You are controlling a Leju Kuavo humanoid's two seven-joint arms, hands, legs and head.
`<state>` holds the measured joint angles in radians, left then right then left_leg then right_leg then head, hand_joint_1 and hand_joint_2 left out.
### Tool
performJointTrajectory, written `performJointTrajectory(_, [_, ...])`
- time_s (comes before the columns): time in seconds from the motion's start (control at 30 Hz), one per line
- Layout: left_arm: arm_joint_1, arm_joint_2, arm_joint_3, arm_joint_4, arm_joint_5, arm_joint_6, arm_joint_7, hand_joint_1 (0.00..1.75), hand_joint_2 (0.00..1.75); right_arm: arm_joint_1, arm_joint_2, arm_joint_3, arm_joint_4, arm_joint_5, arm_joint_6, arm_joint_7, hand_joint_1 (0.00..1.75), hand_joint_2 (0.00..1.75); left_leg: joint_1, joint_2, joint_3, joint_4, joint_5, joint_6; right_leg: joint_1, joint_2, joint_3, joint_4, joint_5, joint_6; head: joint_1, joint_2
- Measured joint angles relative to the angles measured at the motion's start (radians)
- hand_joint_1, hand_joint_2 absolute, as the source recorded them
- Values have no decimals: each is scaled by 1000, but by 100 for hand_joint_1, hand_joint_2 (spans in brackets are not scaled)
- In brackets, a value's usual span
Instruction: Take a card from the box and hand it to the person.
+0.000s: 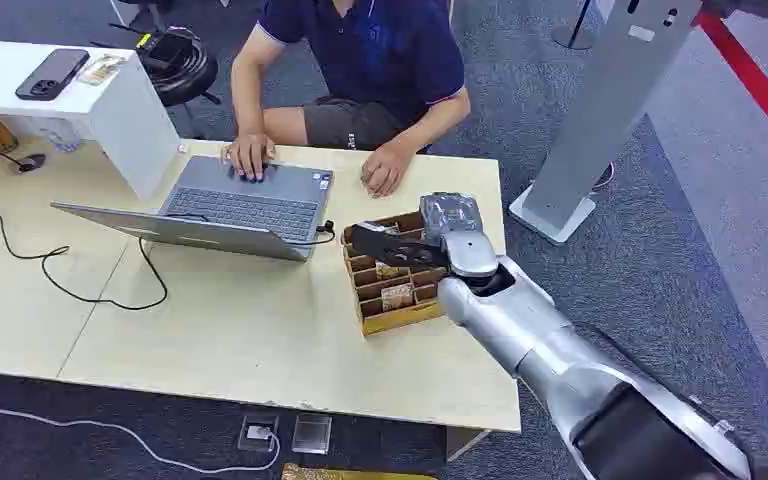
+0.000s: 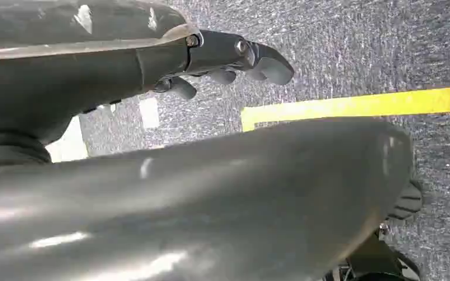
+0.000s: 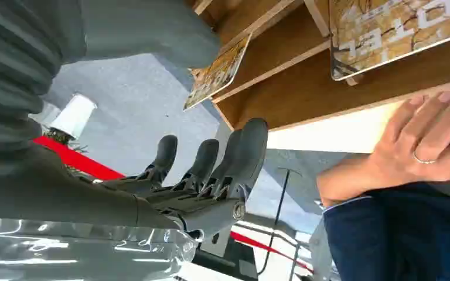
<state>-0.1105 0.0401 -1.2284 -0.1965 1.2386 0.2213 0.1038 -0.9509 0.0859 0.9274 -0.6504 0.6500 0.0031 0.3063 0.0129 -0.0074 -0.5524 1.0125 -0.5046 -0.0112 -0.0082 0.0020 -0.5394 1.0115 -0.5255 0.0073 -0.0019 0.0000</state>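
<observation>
Right hand [image 1: 400, 243] over wooden box [image 1: 412, 315] on table [image 1: 260, 340], fingers [image 3: 240, 158] straight and spread, holding nothing. Cards [image 1: 397, 295] upright in box compartments; 1 card [image 3: 218, 73] just beside thumb, contact unclear. Person [image 1: 365, 60] seated behind table, hand [image 1: 384, 172] resting near box. Left hand [image 2: 228, 58] above carpet, fingers loosely curled, empty.

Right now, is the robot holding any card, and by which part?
No. The right hand hovers over the box with fingers spread, holding nothing. The left hand is empty too.
</observation>
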Motion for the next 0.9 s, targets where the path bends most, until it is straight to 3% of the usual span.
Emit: performJointTrajectory(0.9, [0, 0, 0, 0, 0, -5, 1, 0, 0, 30, -20, 1, -3, 2, 1, 9, 87, 175, 0, 0, 0, 0, 0, 0, 0, 0, 0, 0, 0, 0, 0, 0])
